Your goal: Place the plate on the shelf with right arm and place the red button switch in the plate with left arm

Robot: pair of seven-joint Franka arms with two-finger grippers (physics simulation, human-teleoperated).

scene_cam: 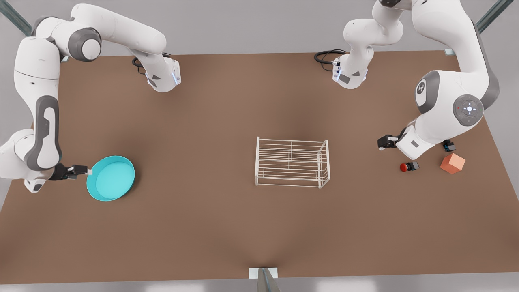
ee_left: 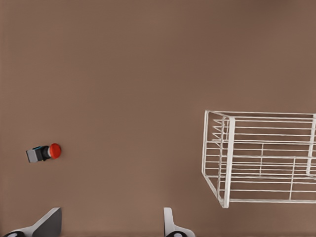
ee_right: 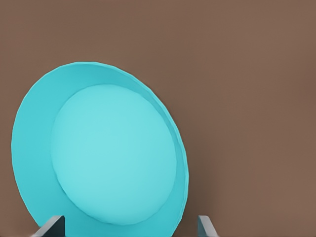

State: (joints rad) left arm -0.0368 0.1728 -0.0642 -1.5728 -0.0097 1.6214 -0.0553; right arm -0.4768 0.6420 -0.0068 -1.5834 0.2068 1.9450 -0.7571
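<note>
The turquoise plate (scene_cam: 110,178) (ee_right: 106,153) lies on the brown table at the front view's left. My right gripper (scene_cam: 83,170) (ee_right: 128,229) is level with its rim, open, with one finger on each side of the near edge. The white wire shelf (scene_cam: 292,162) (ee_left: 261,158) stands at the table's middle with nothing in it. The red button switch (scene_cam: 408,166) (ee_left: 44,152) lies on its side at the front view's right. My left gripper (scene_cam: 383,142) (ee_left: 108,227) hovers open a little way from it, toward the shelf, holding nothing.
An orange cube (scene_cam: 453,163) sits just beyond the red switch toward the front view's right edge. A second small switch (scene_cam: 448,145) is partly hidden behind the left arm. Both arm bases stand at the table's far edge.
</note>
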